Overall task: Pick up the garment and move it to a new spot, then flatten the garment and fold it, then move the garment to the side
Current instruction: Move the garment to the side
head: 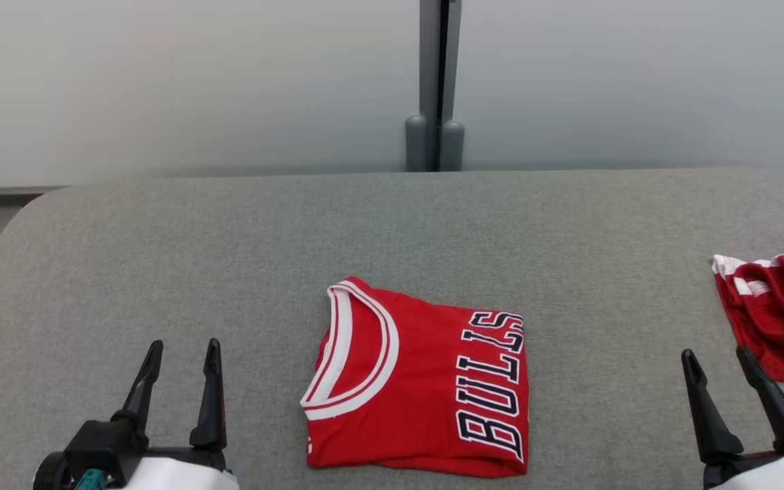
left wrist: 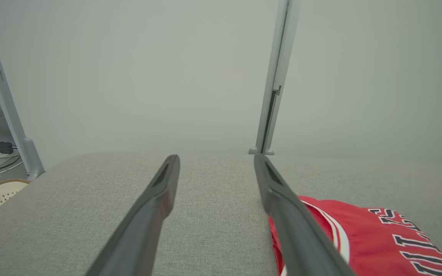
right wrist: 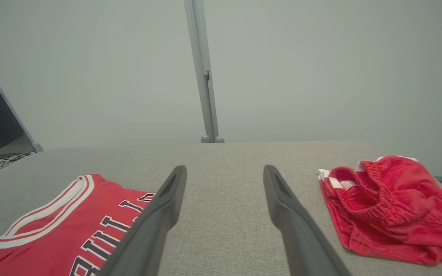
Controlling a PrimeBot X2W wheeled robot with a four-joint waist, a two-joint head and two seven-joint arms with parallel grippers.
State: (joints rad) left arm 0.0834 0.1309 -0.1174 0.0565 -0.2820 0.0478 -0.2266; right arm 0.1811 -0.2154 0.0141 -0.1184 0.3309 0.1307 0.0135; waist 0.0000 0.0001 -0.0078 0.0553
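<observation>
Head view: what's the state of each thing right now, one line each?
Jersey: folded, lying flat on the grey table, not held.
Shorts: crumpled, unfolded, at the table's right side.
Left end effector: open, empty, apart from the jersey.
Right end effector: open, empty, between jersey and shorts.

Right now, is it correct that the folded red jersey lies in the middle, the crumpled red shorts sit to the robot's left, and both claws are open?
Not quite: the head view shows the crumpled red shorts to the robot's right. The folded red jersey lies in the middle, and the left claw and right claw are open.
</observation>
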